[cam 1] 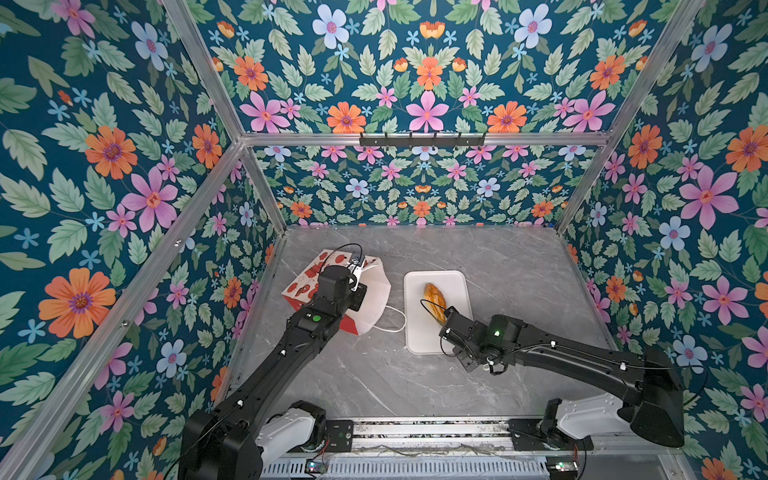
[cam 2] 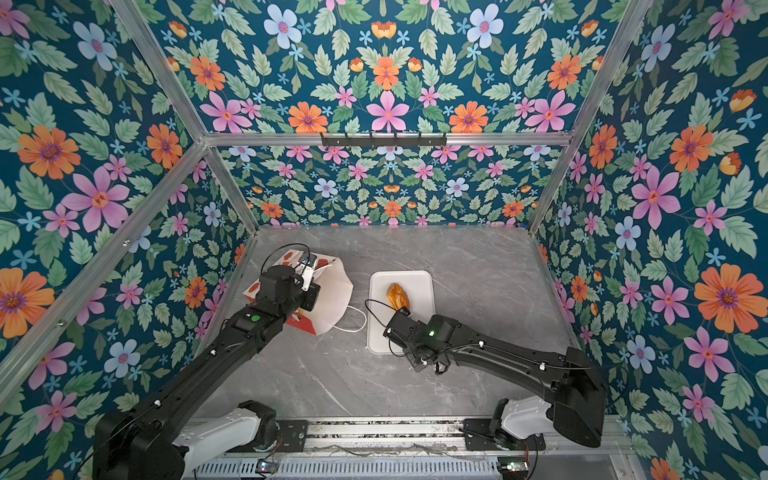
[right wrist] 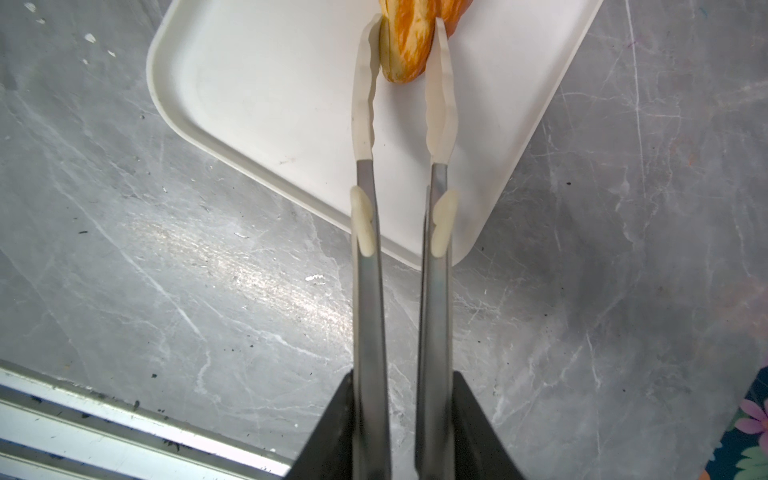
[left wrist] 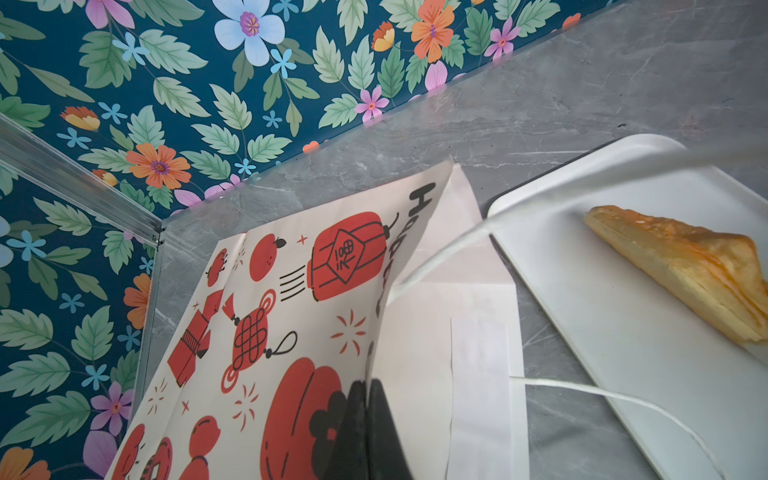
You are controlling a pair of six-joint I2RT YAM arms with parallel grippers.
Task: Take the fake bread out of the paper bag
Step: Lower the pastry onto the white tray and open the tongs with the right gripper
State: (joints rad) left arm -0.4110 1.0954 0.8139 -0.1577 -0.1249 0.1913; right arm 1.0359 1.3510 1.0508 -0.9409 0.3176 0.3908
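One golden-brown striped fake bread (cam 1: 434,300) (cam 2: 397,296) lies on the white tray (cam 1: 419,336). The paper bag (cam 1: 305,282) (left wrist: 291,311), with red lantern prints outside and white inside, lies tipped over at the left of the table, mouth toward the tray. My left gripper (left wrist: 368,386) is shut on the bag's upper rim. My right gripper (right wrist: 403,378) is shut on metal tongs (right wrist: 365,291). Their white tips sit either side of the bread (right wrist: 409,45) on the tray (right wrist: 270,104). What is inside the bag is hidden.
The bag's white cord handles (cam 1: 395,324) (left wrist: 602,395) trail onto the grey table and over the tray's edge (left wrist: 623,353). Floral walls close in the left, back and right sides. A metal rail (cam 1: 415,432) runs along the front.
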